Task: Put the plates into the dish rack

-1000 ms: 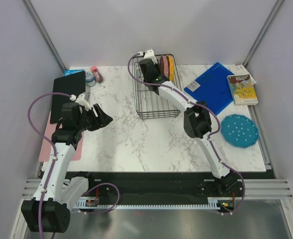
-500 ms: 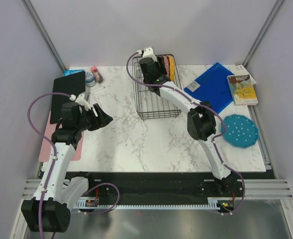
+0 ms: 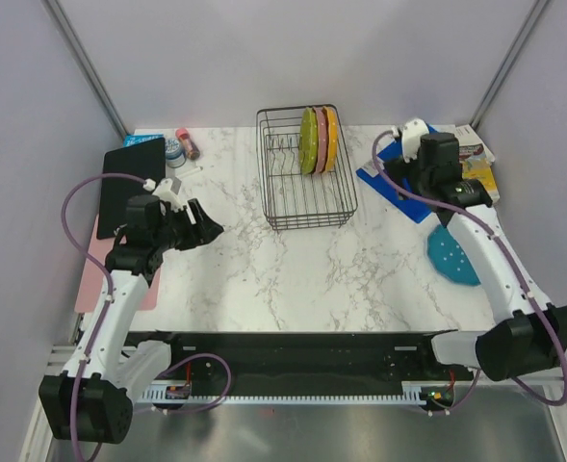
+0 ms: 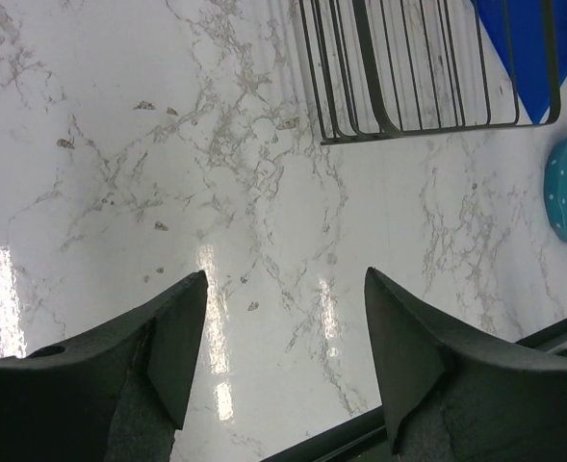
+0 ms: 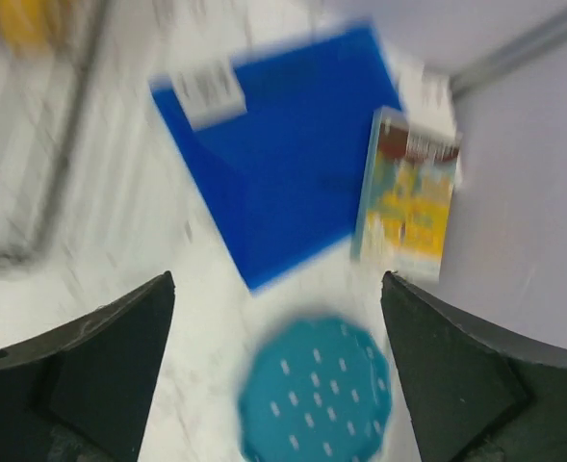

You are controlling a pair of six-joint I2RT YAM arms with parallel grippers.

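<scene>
Done: three plates (image 3: 318,141) standing in dish rack (image 3: 307,202) | To do: teal plate (image 5: 314,401) on counter (image 3: 264,260) | right claw (image 5: 275,284) wide, empty, above blue folder | left claw (image 4: 285,279) wide

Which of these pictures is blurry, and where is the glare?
Right wrist view: smeared all over, the teal plate, blue folder and book all soft. Left wrist view: sharp, with white glare streaks on the marble table. Top view: sharp and evenly lit.
</scene>
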